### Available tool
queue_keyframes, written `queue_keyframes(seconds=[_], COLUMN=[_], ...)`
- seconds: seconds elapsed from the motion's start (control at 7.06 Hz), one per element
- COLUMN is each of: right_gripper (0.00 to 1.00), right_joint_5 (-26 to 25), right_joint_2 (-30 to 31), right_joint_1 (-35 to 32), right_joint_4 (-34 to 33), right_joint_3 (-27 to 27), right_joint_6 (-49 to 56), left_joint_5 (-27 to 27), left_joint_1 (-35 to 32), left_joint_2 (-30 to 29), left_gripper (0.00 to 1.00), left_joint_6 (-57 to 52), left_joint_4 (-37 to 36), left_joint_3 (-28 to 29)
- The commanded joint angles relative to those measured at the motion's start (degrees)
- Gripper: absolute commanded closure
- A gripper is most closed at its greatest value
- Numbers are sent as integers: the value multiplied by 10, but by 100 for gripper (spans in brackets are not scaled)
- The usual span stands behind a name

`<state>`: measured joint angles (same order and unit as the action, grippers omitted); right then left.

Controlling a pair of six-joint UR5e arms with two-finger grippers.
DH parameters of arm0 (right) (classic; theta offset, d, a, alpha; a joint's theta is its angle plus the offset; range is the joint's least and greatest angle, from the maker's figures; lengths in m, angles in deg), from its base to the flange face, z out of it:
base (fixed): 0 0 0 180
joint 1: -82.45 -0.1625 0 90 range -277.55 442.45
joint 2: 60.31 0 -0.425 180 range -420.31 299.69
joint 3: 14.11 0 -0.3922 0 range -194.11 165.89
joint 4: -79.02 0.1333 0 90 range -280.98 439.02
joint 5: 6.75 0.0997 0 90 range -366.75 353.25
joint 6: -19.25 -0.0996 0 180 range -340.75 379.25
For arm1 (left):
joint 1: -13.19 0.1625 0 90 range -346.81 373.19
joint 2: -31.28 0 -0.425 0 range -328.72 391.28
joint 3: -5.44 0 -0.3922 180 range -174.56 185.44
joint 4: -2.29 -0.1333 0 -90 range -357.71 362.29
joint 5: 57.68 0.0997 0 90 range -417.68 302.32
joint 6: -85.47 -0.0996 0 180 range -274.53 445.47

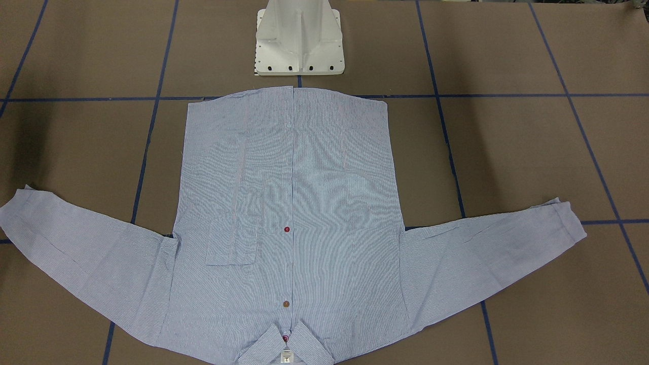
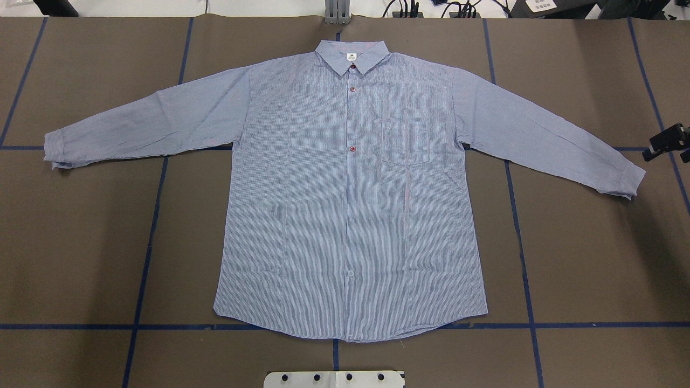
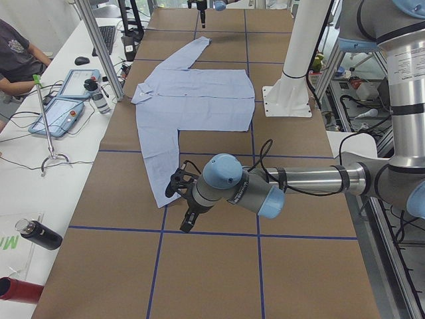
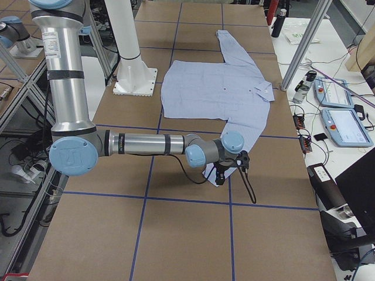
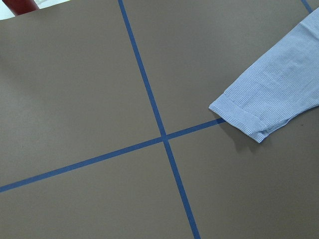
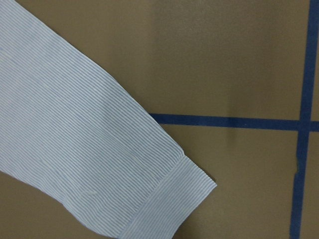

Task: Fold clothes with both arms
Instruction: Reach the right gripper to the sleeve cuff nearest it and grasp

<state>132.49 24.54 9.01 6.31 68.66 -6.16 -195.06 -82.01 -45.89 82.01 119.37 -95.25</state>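
Blue shirt [image 2: 350,205] lies flat; left tool [image 3: 186,222], right tool [image 4: 221,177] near cuffs [image 6: 174,199], both open.

Overhead and front cameras face each other, both looking steeply down and sharing the spread light-blue striped shirt [image 2: 350,215]. Side cameras look lengthwise. Wrist cameras show its cuffs [image 5: 239,117].

Left arm [image 3: 305,179] stretched out low and level, wrist bent, left gripper [image 3: 187,220] angled downward. Right arm [image 4: 146,143] in the same pose, right gripper [image 4: 222,174] pointing down. Both grippers' jaws stand open.
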Motion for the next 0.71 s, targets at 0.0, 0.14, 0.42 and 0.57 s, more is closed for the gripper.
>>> queue_keyframes(seconds=[0.0, 0.14, 0.42, 0.57], right_gripper=[0, 2, 8, 9], right_joint_5=[-5, -15, -16, -15], right_joint_2=[12, 28, 32, 36], right_joint_1=[63, 83, 83, 83], right_joint_4=[111, 175, 181, 180], right_joint_3=[-5, -12, -12, -14], right_joint_6=[-237, -292, -336, -360], left_joint_5=[0, 0, 0, 0], left_joint_1=[0, -1, -1, -1], left_joint_2=[0, 0, 0, 3], left_gripper=[0, 0, 0, 0], left_joint_6=[0, 1, 1, 1], left_joint_4=[0, -1, -2, -1], left_joint_3=[-3, -13, -14, -14])
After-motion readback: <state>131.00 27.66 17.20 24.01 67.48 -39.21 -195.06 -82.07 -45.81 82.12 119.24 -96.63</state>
